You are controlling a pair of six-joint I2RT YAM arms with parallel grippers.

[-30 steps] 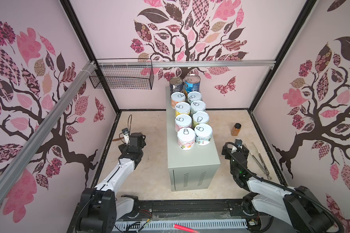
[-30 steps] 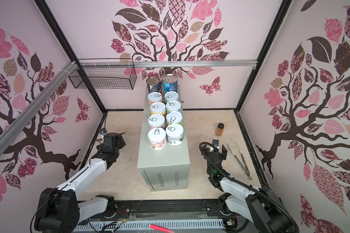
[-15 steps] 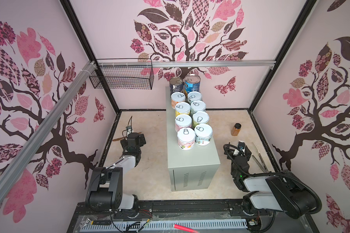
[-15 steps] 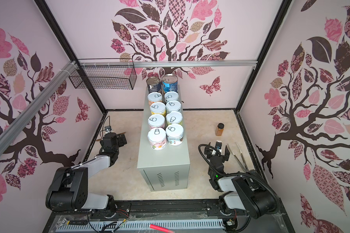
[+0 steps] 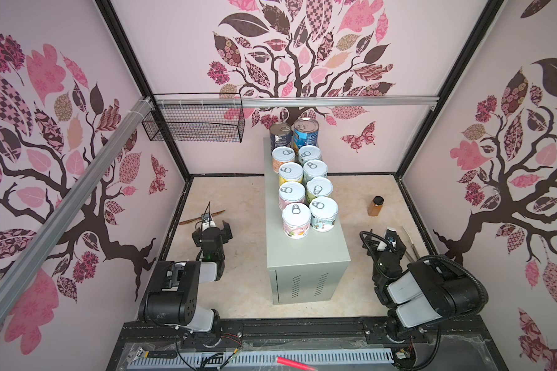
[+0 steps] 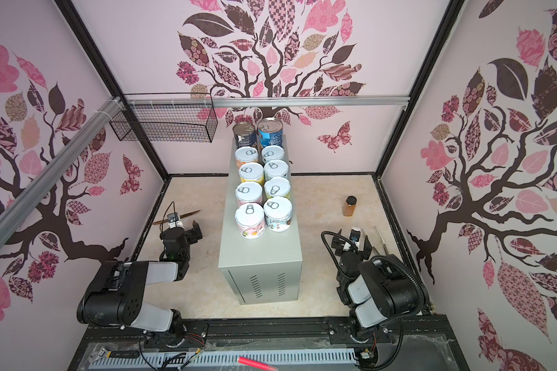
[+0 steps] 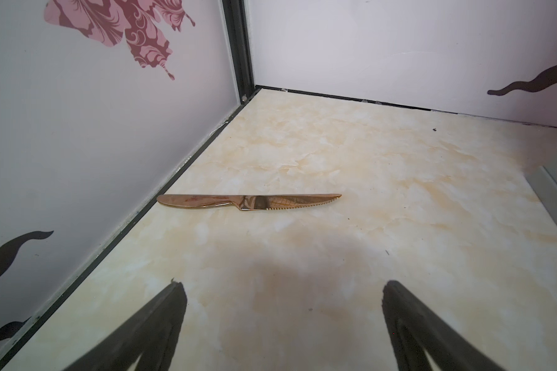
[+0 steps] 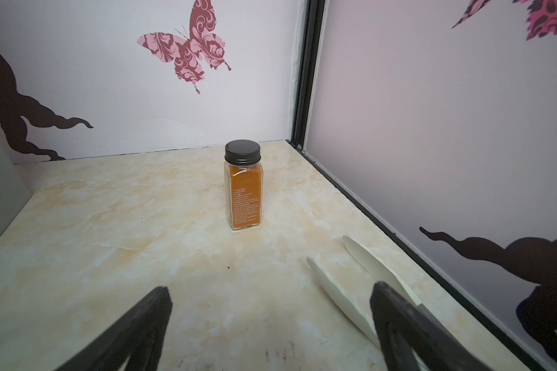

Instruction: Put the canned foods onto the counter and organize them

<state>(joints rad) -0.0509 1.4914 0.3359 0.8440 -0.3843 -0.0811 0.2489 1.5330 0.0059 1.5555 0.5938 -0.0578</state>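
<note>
Black joints (image 5: 168, 302), white-grey shells (image 5: 208, 271), looped cable (image 5: 465, 269) on right arm (image 5: 444, 289), black tapered left gripper (image 7: 283, 284)

Low and empty, left pincer (image 7: 283, 285) and right pincer (image 8: 270, 287) hold jaws spread wide.

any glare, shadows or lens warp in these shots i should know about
Both top views: wide-angle warp toward the edges, light even. Left wrist view: soft shadow on the floor near the knife, whose blade gleams. Right wrist view: jar sharp, no strong glare.

A robot lab booth: tree-decal wall panels (image 5: 180, 57), black frame posts (image 5: 126, 48), rail-mounted arms (image 5: 180, 289).
</note>
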